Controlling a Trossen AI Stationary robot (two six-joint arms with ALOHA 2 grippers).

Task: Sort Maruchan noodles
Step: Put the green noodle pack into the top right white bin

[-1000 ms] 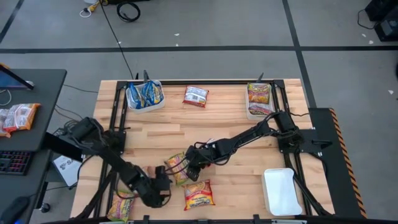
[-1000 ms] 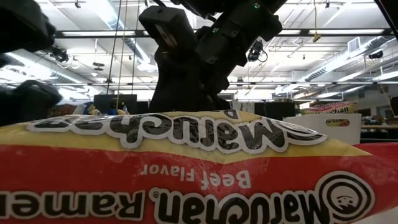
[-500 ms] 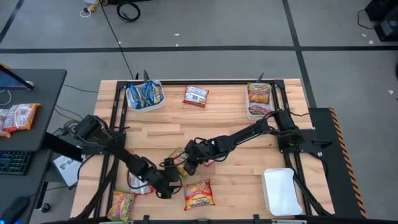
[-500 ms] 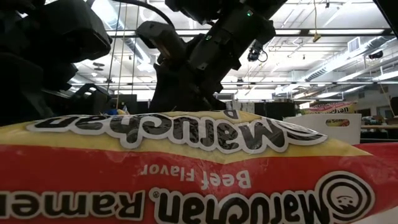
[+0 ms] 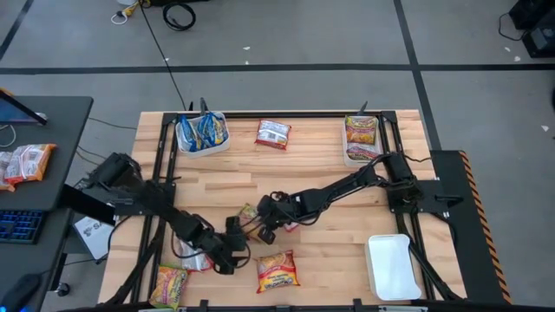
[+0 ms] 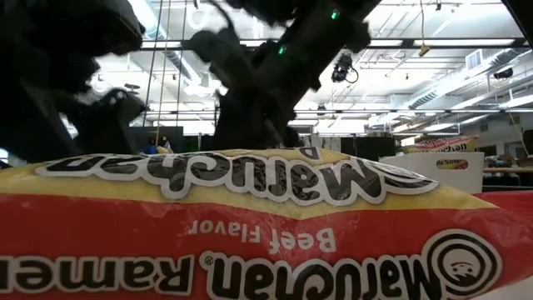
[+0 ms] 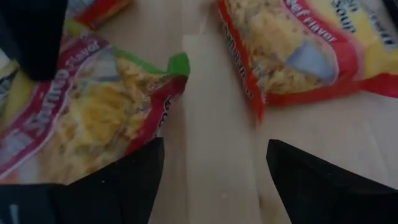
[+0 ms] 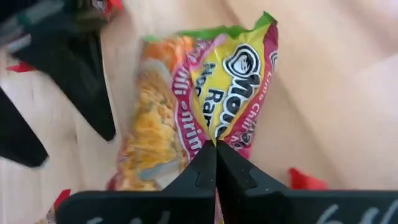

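Pinched shut on the edge of a yellow-green noodle packet (image 8: 186,118), the right gripper (image 8: 216,163) is seen at the middle of the wooden table (image 5: 329,173), the packet's long axis running straight away from the fingers toward its green-trimmed far end. Spread wide and empty, the left gripper (image 7: 214,168) is held just beside it, between that packet and a red beef-flavor packet (image 5: 277,270) lying flat nearer the front edge.

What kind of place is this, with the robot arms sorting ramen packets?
Most likely a robotics lab or workshop. A wooden table in a dark frame stands on a grey floor marked with tape lines, a desk with a keyboard sits beside it, and the low view shows an open ceiling with strip lights.
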